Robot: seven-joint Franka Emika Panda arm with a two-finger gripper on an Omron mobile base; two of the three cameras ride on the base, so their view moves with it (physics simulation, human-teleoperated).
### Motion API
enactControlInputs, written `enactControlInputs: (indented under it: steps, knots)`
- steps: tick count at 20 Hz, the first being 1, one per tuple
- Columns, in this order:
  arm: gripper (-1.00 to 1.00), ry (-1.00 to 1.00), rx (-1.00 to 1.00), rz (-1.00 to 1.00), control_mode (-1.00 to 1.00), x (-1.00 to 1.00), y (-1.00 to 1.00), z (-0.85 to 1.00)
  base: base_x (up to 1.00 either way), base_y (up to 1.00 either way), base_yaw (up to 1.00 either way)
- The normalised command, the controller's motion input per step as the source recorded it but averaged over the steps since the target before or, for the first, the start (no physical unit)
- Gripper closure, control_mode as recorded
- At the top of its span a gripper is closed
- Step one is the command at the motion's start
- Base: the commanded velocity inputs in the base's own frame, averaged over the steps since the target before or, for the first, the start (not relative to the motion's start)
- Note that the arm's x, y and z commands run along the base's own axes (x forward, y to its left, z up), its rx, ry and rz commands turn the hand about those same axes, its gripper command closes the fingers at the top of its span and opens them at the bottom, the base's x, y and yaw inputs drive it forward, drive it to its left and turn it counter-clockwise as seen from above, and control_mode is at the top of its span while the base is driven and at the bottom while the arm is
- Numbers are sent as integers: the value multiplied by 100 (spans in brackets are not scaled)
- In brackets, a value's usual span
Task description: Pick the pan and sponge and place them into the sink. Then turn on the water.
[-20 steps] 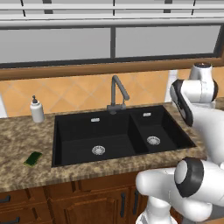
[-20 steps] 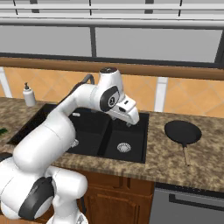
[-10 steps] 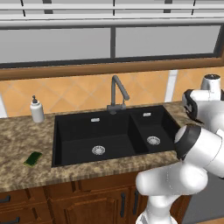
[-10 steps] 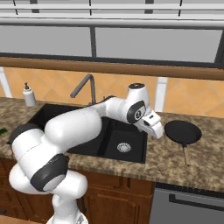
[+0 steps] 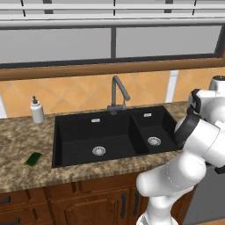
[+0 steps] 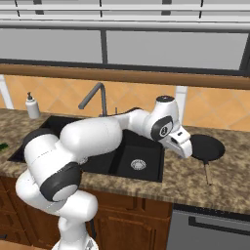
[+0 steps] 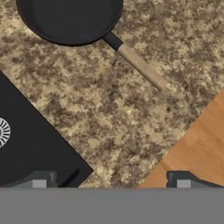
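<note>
Hand (image 7: 110, 181) open over counter (image 7: 113, 113), near pan (image 7: 70, 19).

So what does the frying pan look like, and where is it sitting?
The pan is round, shallow and black, with a straight light wooden handle joined to the bowl by a short dark neck. It looks empty. It lies flat, right way up, on the speckled stone counter to the right of the sink, handle pointing toward the counter's front edge. Nothing touches it; the open gripper is beside it, not over it.
</note>
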Motion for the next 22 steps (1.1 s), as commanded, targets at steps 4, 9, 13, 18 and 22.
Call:
enactControlInputs:
  steps: [4, 9, 13, 18, 22]
  knots:
    - [-100, 0, 0, 0, -100, 0, -7, 0, 0, 0, 0]
    - [-100, 0, 0, 3, -100, 0, -19, -1, 0, 0, 0]
    - [-100, 0, -4, 9, -100, 0, -2, -13, 0, 0, 0]
    - [-100, 1, -2, 11, -100, 0, 0, -16, 0, 0, 0]
    - [-100, 5, -2, 20, -100, 1, -4, -13, 0, 0, 0]
